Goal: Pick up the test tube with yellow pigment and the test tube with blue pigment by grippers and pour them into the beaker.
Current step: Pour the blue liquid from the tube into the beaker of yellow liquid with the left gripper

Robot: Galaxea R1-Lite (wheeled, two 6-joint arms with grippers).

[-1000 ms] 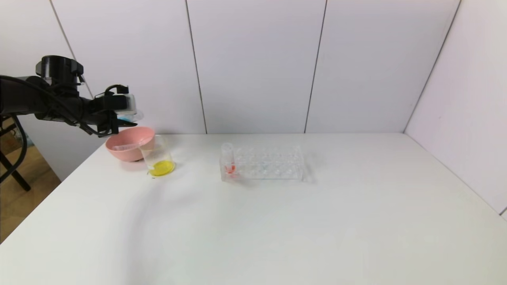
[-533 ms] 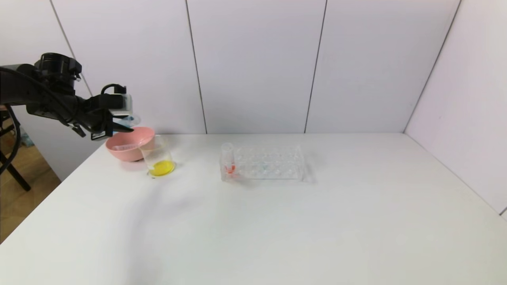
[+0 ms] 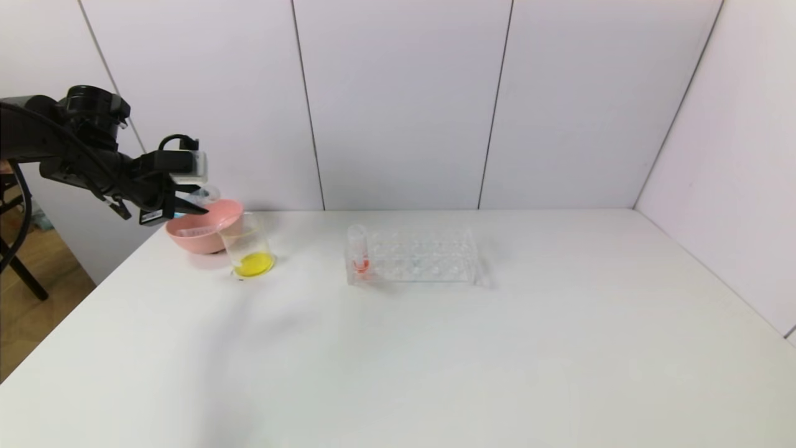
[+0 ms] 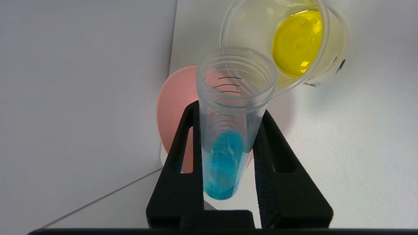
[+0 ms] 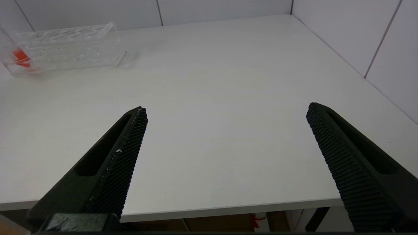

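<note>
My left gripper (image 3: pixel 184 208) (image 4: pixel 230 109) is shut on the test tube with blue pigment (image 4: pixel 225 163) (image 3: pixel 203 195). It hovers above the pink bowl (image 3: pixel 205 231), just left of the beaker (image 3: pixel 249 246) (image 4: pixel 294 42). The tube is tilted, its open mouth facing the beaker, and the blue liquid still sits at its bottom. Yellow liquid lies in the beaker's bottom. The test tube with yellow pigment is out of view. My right gripper (image 5: pixel 227 109) stands open and empty at the table's front edge, outside the head view.
A clear rack (image 3: pixel 413 256) (image 5: pixel 65 47) stands mid-table with a tube of orange-red liquid (image 3: pixel 359 249) (image 5: pixel 19 55) at its left end. A clear tube-like thing (image 3: pixel 194 232) lies in the pink bowl (image 4: pixel 173 111). The table's left edge runs close to the bowl.
My left gripper has drifted slightly left and down with the blue tube, and its wrist has turned. The tube's mouth now sits lower, closer to the bowl and beaker.
</note>
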